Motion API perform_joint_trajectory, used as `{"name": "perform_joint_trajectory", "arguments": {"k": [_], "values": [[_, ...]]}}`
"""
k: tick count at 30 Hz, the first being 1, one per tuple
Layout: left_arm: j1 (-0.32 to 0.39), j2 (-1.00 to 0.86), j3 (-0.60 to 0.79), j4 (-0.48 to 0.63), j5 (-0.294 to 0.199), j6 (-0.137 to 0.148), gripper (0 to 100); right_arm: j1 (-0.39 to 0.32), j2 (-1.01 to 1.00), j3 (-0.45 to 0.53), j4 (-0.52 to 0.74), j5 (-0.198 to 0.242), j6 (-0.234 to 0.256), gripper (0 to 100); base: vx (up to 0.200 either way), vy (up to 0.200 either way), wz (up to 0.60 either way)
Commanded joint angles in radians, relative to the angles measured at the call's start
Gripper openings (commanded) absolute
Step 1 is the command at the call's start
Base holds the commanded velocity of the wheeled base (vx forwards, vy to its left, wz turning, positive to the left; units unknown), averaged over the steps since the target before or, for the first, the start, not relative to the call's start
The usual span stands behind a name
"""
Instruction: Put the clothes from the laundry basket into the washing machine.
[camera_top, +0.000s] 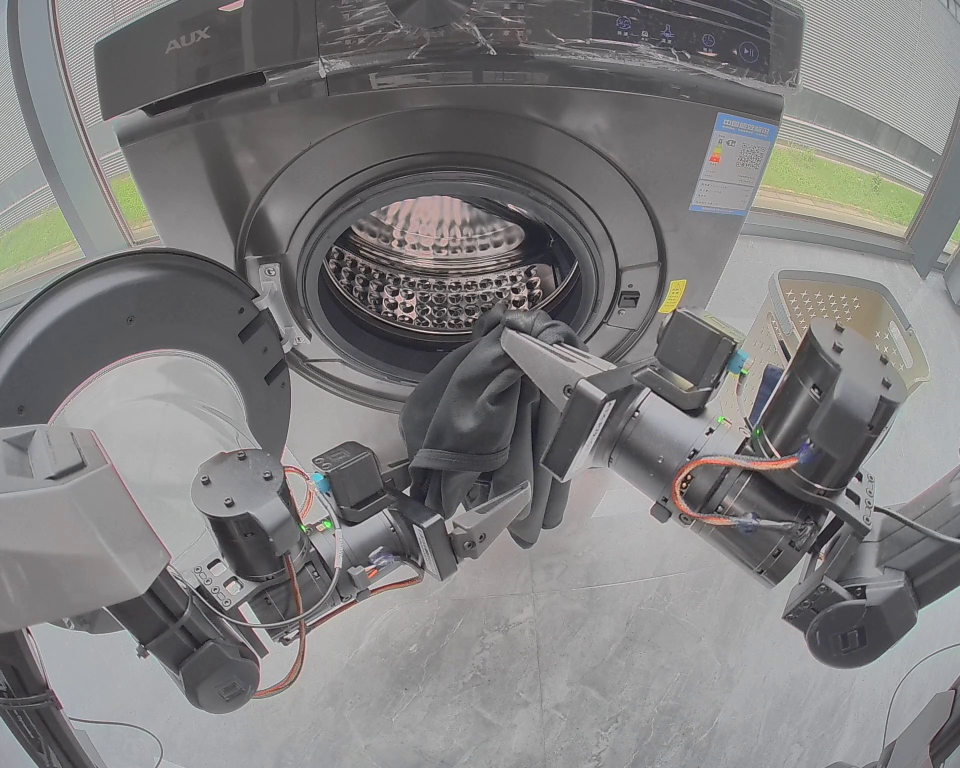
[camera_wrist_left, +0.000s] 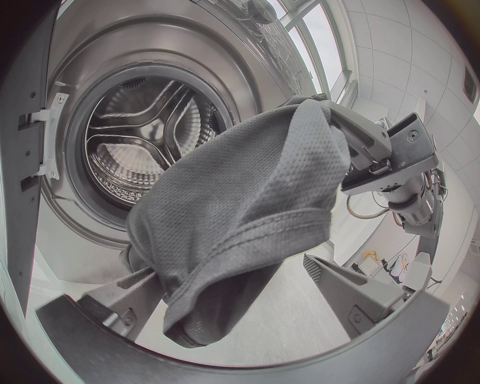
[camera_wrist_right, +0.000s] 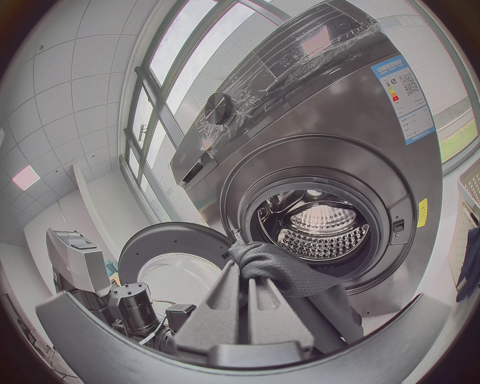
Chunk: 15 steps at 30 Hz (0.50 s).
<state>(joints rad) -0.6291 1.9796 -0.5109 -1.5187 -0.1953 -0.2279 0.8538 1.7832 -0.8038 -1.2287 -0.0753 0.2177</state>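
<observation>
**Shirt at the mouth of the drum, most of it hanging low**

The right claw (camera_top: 515, 345) is closed on the top of a dark grey shirt (camera_top: 470, 420) and holds it just in front of the washing machine (camera_top: 640, 200), level with the lower rim of the drum opening (camera_top: 440, 270). The door (camera_top: 140, 330) stands swung wide to the left. Most of the cloth hangs below the rim.

The left claw (camera_wrist_left: 230, 270) is spread wide under the shirt, gripping nothing. The hem drapes against one of its fingers (camera_wrist_left: 125, 300).

The likeliest fault is the hanging part catching on the rim as the shirt goes in, leaving cloth trailing outside. Letting go too soon would drop it on the floor (camera_top: 560, 640). The hem may also snag on the left finger and get pulled back. The two arms are near each other, so a careless push risks a knock. The laundry basket (camera_top: 850, 310) stands to the right.
</observation>
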Motion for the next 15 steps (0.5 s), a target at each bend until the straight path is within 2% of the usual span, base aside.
{"name": "perform_joint_trajectory", "arguments": {"k": [1,15], "values": [[0.006,0.025,-0.001,-0.008,0.013,-0.001,0,0.001,-0.001,0.000,0.000,0.000,0.000,0,0.000,0.000,0.00],[-0.004,0.012,0.008,-0.021,0.022,-0.004,0,0.001,0.002,0.000,0.000,0.000,0.000,0,0.000,0.000,0.00]]}}
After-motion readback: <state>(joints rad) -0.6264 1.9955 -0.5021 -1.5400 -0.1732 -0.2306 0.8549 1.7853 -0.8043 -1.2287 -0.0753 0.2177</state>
